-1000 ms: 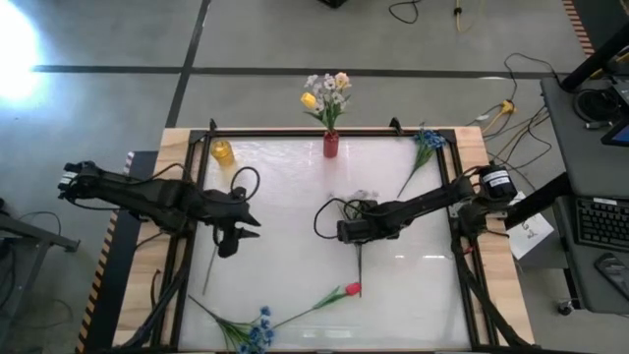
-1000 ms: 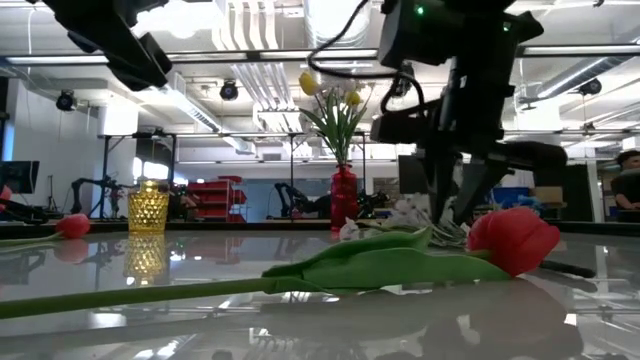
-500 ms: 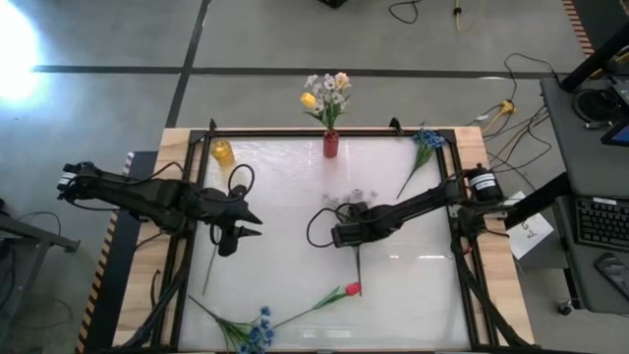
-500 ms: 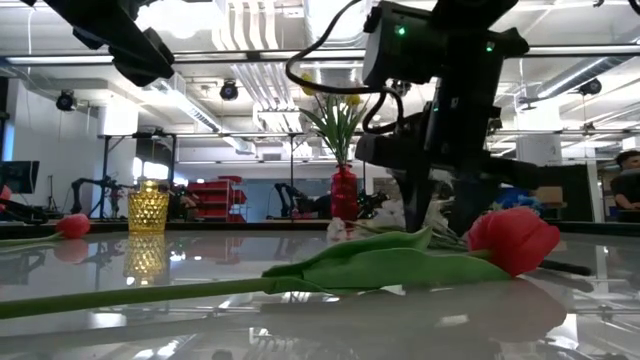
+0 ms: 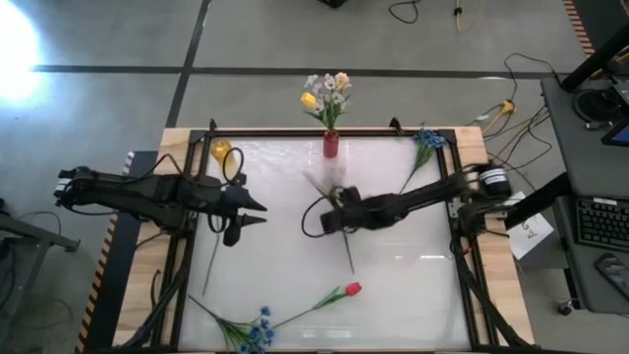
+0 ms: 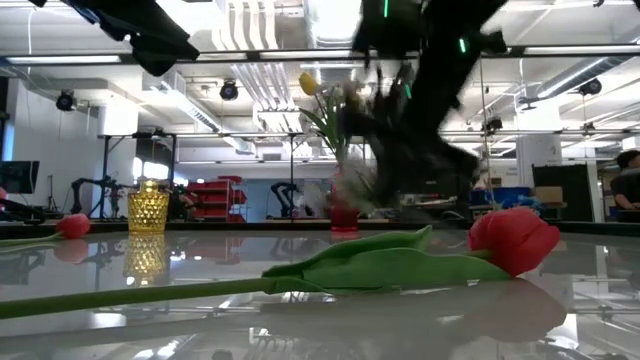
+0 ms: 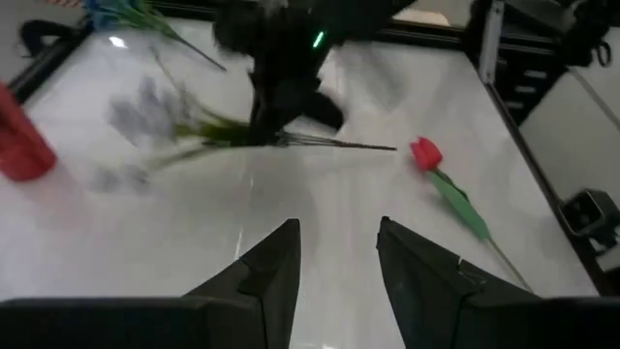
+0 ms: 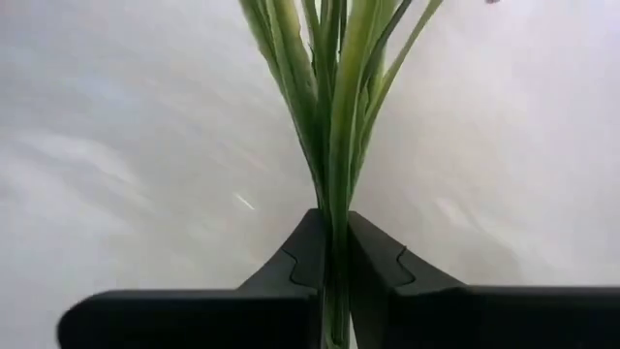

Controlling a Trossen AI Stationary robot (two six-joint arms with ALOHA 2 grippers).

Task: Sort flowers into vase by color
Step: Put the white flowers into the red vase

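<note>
1. Overhead, you see the white spray lifted near the table's middle, its stem trailing toward the front edge; only the right wrist view shows the stalks pinched between two nearly closed fingers.
2. Your right gripper has its jaws clamped on that spray.
3. Your left gripper hovers over the table's left side, jaws parted a little, holding nothing.
4. Low down, you get the red tulip lying close up; the red vase stands at the back edge and the yellow vase at the back left.
</note>
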